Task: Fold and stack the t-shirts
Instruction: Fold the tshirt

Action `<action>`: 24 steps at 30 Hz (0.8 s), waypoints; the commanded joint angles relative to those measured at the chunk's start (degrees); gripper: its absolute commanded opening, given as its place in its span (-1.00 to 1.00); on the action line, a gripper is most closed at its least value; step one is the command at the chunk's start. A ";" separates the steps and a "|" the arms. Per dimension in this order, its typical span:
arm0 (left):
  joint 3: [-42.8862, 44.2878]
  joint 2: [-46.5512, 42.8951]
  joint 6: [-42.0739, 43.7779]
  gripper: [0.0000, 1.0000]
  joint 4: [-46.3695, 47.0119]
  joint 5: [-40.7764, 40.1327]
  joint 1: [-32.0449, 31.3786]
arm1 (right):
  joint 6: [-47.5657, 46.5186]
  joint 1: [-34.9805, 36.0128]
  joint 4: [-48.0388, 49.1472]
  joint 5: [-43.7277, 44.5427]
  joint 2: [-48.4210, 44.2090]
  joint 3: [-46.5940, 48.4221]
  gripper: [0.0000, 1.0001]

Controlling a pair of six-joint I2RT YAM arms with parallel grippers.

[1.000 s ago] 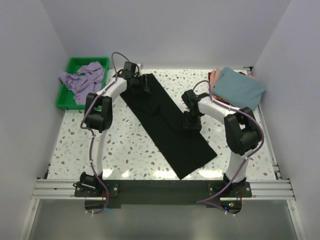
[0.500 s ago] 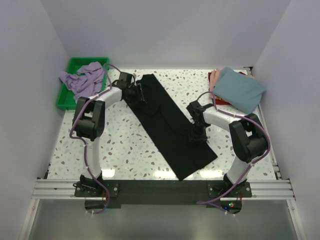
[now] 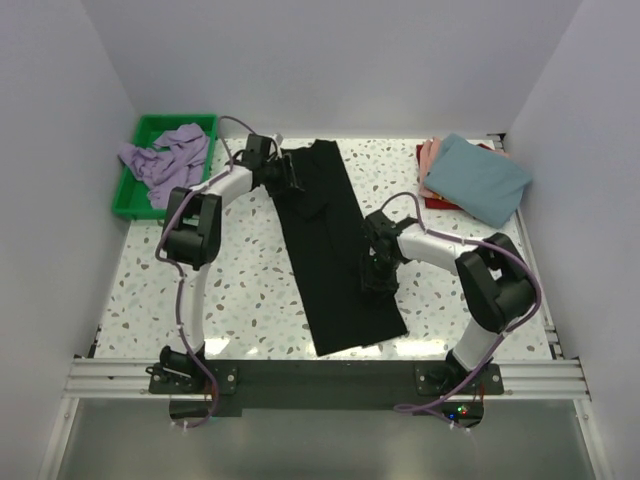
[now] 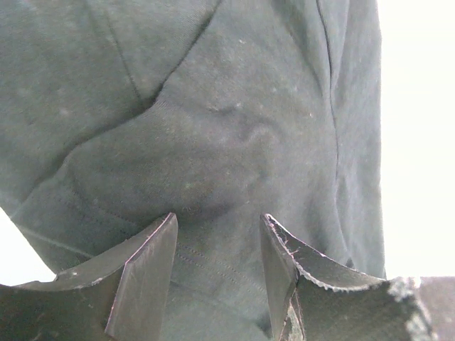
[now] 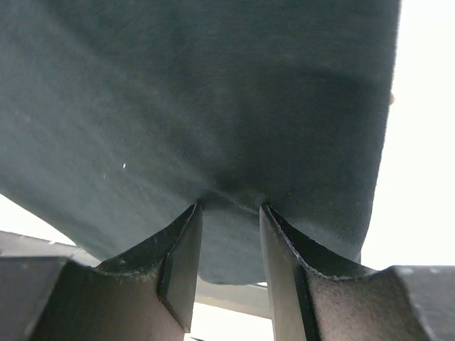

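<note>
Speckled table (image 3: 200, 290) w/ black tee (image 3: 330, 270), green tray (image 3: 135, 206), tee stack (image 3: 480, 178).

— What colours are the clothes?
— The black t-shirt (image 3: 325, 240) is plain, with no print. The lavender t-shirt (image 3: 165, 160) is plain too.
— And the others?
— A dusty teal-blue t-shirt (image 3: 480, 178), a pale pink t-shirt (image 3: 428, 155) and a dark red t-shirt (image 3: 437, 203), all unpatterned.
— The tray (image 3: 172, 121)?
— Bright green.
— The desk (image 3: 230, 290)?
— White, flecked with grey and brown speckles.
</note>
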 commanded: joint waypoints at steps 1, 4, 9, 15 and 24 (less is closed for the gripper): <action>1.85 6.65 4.04 0.11 -0.15 -1.74 0.22 | 5.32 4.43 6.86 -2.94 4.20 -1.95 -0.16; 3.35 8.15 4.66 0.11 1.17 -0.51 0.13 | 7.34 6.28 7.12 -3.56 4.90 -0.02 -0.17; 4.40 9.65 4.66 0.11 3.98 1.60 0.13 | 9.46 8.48 7.56 -4.79 6.40 3.32 -0.16; 6.68 11.67 5.10 0.14 5.04 3.35 0.13 | 10.78 10.33 7.74 -5.32 8.42 6.13 -0.16; 7.48 7.03 5.01 0.26 7.68 4.41 -0.31 | 7.36 11.65 1.43 -1.72 5.10 13.24 -0.14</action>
